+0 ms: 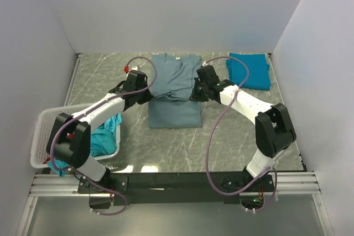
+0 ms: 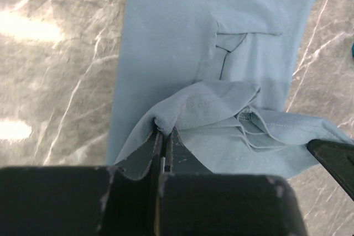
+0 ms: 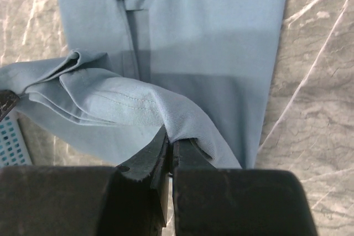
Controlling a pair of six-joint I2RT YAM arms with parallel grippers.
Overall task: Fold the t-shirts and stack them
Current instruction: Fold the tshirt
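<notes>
A large dusty grey-blue t-shirt (image 1: 174,89) lies lengthwise in the middle of the table, collar at the far end. My left gripper (image 1: 145,95) is shut on its left edge (image 2: 166,120). My right gripper (image 1: 194,94) is shut on its right edge (image 3: 177,128). Both hold a bunched fold of the cloth lifted across the shirt's middle. A folded teal-blue t-shirt (image 1: 249,70) lies at the far right. A turquoise t-shirt (image 1: 105,136) sits in the basket.
A white lattice laundry basket (image 1: 44,131) stands at the left edge, partly under my left arm. White walls close in the table at the left, back and right. The table top (image 1: 232,142) is grey marble.
</notes>
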